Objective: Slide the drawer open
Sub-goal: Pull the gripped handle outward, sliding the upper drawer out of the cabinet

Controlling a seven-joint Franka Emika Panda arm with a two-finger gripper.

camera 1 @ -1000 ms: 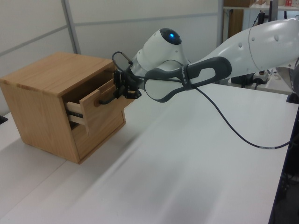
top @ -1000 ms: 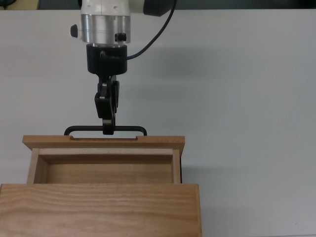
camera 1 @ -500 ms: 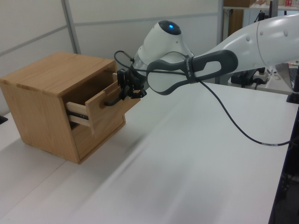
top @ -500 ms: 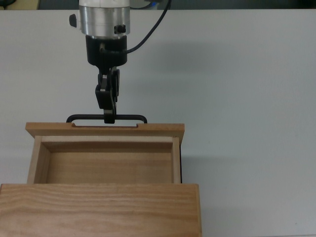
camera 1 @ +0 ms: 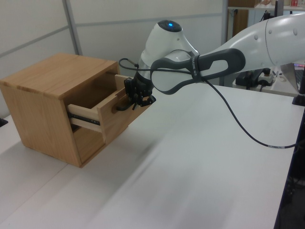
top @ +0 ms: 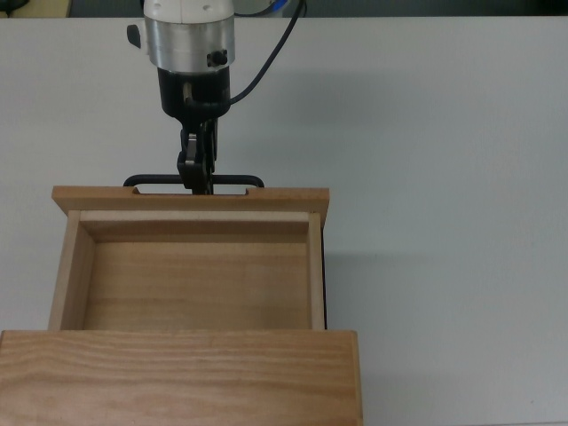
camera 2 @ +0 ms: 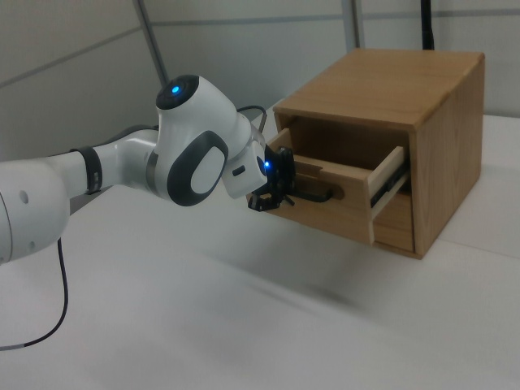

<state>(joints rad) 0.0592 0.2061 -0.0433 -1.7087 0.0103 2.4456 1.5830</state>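
White tabletop, bearing cabinet point(camera 1: 43, 102) with drawer point(top: 191, 266) well extended, front panel long axis crosswise in the top view and facing my arm; my gripper point(top: 197, 182) clamped on handle point(top: 235, 180) mid-bar: best pull straight along the slides, level, no twist.

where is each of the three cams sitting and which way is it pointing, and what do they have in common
top view: overhead, looking straight down into the open drawer; shows the gripper and wrist only.
left view: off to one side of the cabinet, raised and angled down; the arm reaches in from the left view's right.
right view: the opposite side; the arm enters from the right view's left.
Shared: all three show the gripper closed on the black handle.
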